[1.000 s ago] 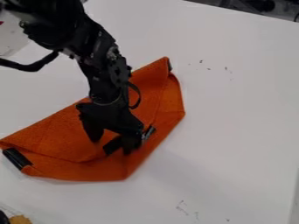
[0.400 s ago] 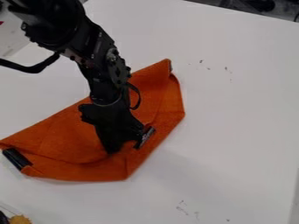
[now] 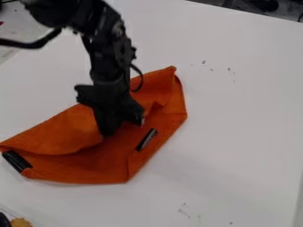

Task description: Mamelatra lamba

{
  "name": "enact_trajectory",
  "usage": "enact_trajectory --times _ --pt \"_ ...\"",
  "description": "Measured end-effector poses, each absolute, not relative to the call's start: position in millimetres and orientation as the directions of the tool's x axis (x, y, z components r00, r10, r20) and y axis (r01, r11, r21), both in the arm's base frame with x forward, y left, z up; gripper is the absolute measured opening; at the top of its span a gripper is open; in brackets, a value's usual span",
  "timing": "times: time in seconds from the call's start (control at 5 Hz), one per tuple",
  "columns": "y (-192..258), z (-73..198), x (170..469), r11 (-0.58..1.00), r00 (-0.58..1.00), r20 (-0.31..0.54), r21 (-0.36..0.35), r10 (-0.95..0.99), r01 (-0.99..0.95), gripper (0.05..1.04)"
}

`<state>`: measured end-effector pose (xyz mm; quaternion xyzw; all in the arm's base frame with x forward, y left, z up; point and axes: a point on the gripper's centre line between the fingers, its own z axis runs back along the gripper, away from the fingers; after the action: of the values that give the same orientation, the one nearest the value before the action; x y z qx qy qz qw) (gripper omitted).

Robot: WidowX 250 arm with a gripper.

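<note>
- The orange cloth is lying half folded on the white table, its near corner pointing toward the camera and its long axis running from lower left to upper right.
- Black strips are marking its left end and near layer.
- Just beyond that second strip, the gripper is pinching the upper flap's loose edge, fingers together.
- The far fold is lying behind the gripper, so unfolding is probably calling for lift, then travel up-left across it, where more tabletop is extending.
</note>
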<state>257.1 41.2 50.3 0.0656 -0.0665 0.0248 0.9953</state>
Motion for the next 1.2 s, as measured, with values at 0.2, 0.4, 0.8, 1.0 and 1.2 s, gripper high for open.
enact_trajectory --times 0.2,0.4,0.8,1.0,1.2 --pt "63.7 78.2 268.9 0.988 0.990 0.138 0.143 0.042 -0.062 0.068" --pt "103.6 90.8 282.4 0.985 0.984 0.171 0.156 0.039 -0.066 0.068" --pt "173.7 71.9 310.9 0.990 0.984 0.176 0.129 0.027 -0.050 0.068" --pt "189.5 62.1 327.7 0.992 0.983 0.182 0.118 0.013 -0.035 0.068" --pt "195.5 47.5 341.2 0.996 0.985 0.174 0.086 0.003 -0.018 0.095"
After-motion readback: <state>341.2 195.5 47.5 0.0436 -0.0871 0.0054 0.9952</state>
